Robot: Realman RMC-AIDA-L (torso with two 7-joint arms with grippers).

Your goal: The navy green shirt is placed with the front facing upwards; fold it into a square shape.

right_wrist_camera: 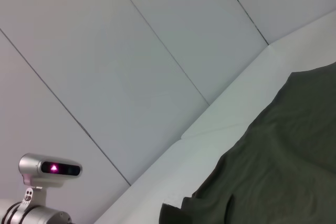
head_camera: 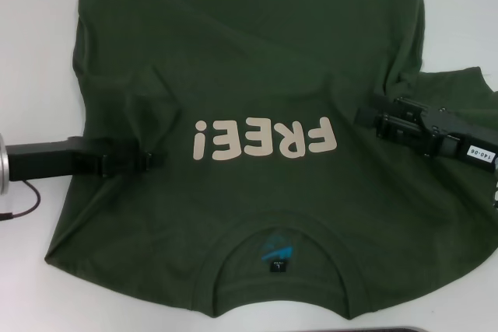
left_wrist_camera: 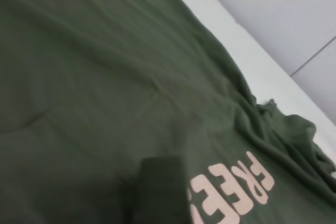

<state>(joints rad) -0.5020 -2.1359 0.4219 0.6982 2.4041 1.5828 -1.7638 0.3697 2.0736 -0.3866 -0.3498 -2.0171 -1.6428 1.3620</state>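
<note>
Shirt: the navy green shirt lies front up across the white table, collar at 6 o'clock in the head view, hem running off at 12, cream lettering across the middle.
Sleeves: only the left is being turned in toward the chest, the right still spread out to the side, bunched folds at 9 and at 3 o'clock of the lettering, though the cloth is too rumpled to be sure how neat they are.
Left gripper: the left gripper sits low over the cloth at 9 o'clock of the lettering, pointing in toward it; whether its fingers are apart or together, I cannot tell.
Right gripper: the right gripper hangs at 3 o'clock of the lettering, just beside the final letter, over the spread-out right sleeve; it is open.
Cloth to claws: the shirt is under both, the lettering lying between them, collar nearer the robot than either.
Step in hand: my read is left sleeve being folded in, right sleeve and lengthwise fold to come.
Doing it well: keep both claws level with each other, pinch only the top layers at matching points, and carry collar toward hem evenly so the edges line up square.
Watch for: ridges near 2 o'clock could lock in a crooked crease.
</note>
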